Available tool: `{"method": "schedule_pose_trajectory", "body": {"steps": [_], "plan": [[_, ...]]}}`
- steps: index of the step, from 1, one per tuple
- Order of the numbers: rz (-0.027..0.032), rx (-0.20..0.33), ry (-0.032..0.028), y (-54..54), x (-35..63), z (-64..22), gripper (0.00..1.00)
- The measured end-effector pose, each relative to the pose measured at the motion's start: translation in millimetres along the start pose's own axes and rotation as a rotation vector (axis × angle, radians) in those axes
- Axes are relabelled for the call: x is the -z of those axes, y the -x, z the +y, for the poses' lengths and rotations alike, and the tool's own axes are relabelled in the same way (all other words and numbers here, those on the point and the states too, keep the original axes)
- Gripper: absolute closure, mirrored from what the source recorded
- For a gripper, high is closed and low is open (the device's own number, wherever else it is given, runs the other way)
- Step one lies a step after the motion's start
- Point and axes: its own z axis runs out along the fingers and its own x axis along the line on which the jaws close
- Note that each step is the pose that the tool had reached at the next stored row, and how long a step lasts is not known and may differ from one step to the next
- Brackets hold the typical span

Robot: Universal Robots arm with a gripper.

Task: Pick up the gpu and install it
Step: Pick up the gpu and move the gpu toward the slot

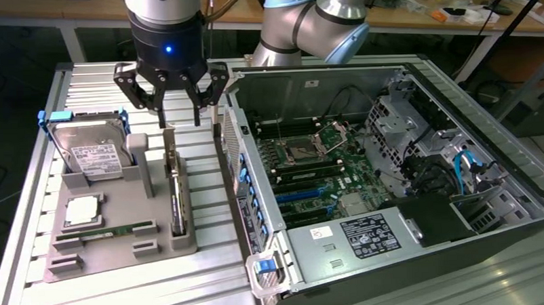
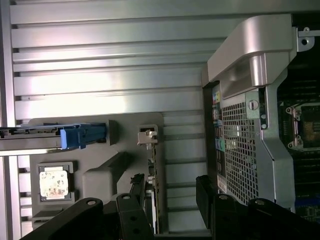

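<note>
The gpu (image 1: pixel 173 190) is a thin dark card standing on edge in a slot of the grey holder (image 1: pixel 121 256), on the exterior view's left. Its silvery bracket end (image 2: pixel 147 136) faces the far side. My gripper (image 1: pixel 179 122) hangs open just above the card's far end, one finger on each side of its line, touching nothing. In the wrist view the gpu (image 2: pixel 153 185) runs edge-on between the black fingers (image 2: pixel 134 197), nearer one of them, and my gripper (image 2: pixel 170 200) holds nothing. The open computer case (image 1: pixel 391 182) lies on the exterior view's right with its motherboard (image 1: pixel 309 171) exposed.
The holder also carries a silver hard drive (image 1: pixel 91 155) in a blue frame, a CPU (image 1: pixel 82 210) and a green RAM stick (image 1: pixel 103 233). The case's rear wall (image 2: pixel 240 140) stands close beside the gripper. Ribbed aluminium table (image 1: pixel 141 293) surrounds the holder.
</note>
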Motion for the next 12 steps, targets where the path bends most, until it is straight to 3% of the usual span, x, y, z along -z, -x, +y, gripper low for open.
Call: {"method": "schedule_pose_trajectory", "body": {"steps": [12], "plan": [[0.0, 0.0, 0.0, -0.1, -3.1, 0.0, 0.46]]}}
